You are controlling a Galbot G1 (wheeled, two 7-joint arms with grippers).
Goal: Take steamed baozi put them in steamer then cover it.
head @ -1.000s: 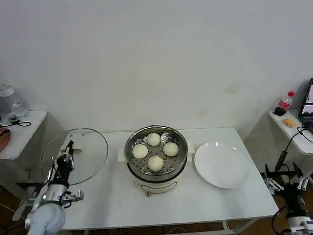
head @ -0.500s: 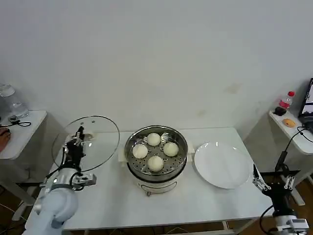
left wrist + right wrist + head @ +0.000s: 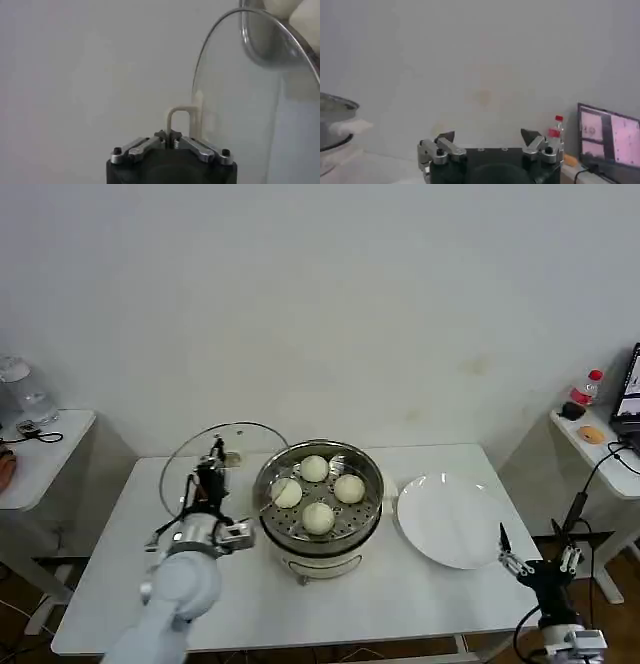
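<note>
a: lid (image 3: 222, 469): was it on the pot yet?

b: no. the left gripper (image 3: 208, 474) was clamped on the lid's cream handle (image 3: 179, 121), holding the lid up roughly level, just left of the steamer (image 3: 320, 502). the lid's rim looked to be near or over the steamer's left lip, i couldn't tell which.

a: what had changed?

b: a second before, the lid hung out past the table's (image 3: 420, 594) left side. since then the arm had carried it steadily inward, toward the pot.

a: and the buns?

b: all four buns (image 3: 318, 492) sat on the holed tray inside the steamer. the plate (image 3: 455, 524) to its right was bare, so loading looked done.

a: the other arm?

b: the right gripper (image 3: 535, 562) hung low off the table's right front corner, fingers spread, grasping nothing.

a: what remained?

b: i'd judge only centring the lid and lowering it.
</note>
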